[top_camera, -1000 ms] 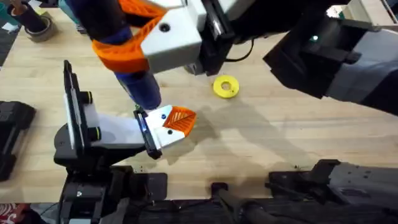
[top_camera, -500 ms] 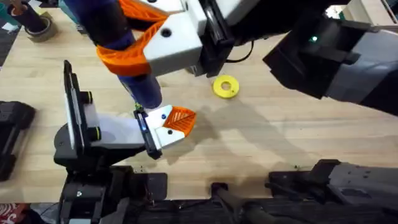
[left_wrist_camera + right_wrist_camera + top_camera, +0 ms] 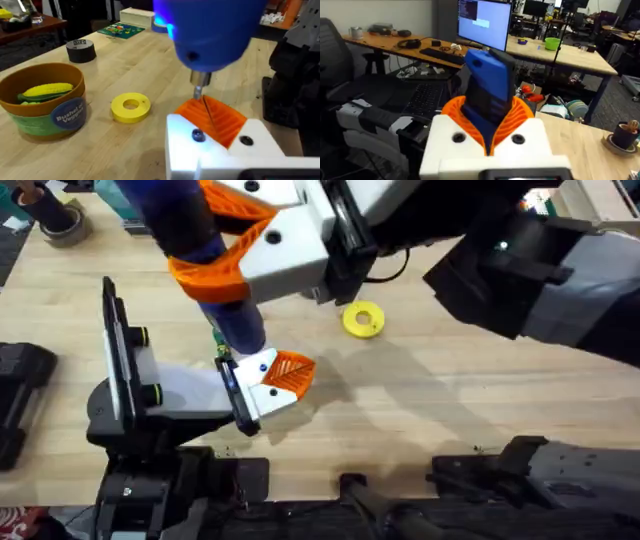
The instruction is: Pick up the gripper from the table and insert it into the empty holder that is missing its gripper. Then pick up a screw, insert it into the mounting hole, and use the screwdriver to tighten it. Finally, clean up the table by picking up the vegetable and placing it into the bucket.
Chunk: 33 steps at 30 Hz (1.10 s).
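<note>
A: At the left, the holder (image 3: 215, 390) is seen held above the table (image 3: 450, 410), with the gripper (image 3: 290, 370) already seated at its tip.

B: Just above it, the screwdriver (image 3: 215, 290) is clamped between the right gripper's (image 3: 235, 250) 2 orange pads, bit down at the mounting hole.

A: A stiff, slick barrel, best held mid-body, it is judged.

B: The screw is hard to make out under the bit. The left gripper's fingers are closed. The bucket (image 3: 45, 102) is seen holding corn.
</note>
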Available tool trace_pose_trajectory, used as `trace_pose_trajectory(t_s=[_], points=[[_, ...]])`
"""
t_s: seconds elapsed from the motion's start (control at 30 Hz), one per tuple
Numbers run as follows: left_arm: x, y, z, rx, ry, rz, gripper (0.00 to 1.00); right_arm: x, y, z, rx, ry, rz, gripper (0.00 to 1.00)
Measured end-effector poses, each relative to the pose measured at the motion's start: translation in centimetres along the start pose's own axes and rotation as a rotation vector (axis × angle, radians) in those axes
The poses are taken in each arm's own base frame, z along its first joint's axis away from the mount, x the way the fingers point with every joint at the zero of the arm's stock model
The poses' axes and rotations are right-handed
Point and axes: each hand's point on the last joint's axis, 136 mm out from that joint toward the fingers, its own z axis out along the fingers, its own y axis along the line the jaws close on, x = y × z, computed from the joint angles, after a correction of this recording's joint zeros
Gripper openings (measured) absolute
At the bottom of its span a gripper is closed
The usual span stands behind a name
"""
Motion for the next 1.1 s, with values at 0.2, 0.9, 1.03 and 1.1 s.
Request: trace_pose_trajectory(t_s=[0.2,0.9,1.03,1.1], points=[[0.0,0.0,0.0,0.000,0.000,0.000,0.004,0.0,-0.2,-0.6,-0.004,0.005,-0.003,0.025],[0.0,0.0,0.0,0.000,0.000,0.000,0.004,1.0,0.6,-0.3,-0.032,0.015,0.022,0.025],[0.0,0.0,0.0,0.000,0.000,0.000,0.004,1.2,0.9,-0.1,-0.036,0.013,0.024,0.025],[0.0,0.0,0.0,0.000,0.000,0.000,0.004,1.5,1.0,0.0,-0.036,0.016,0.031,0.025]])
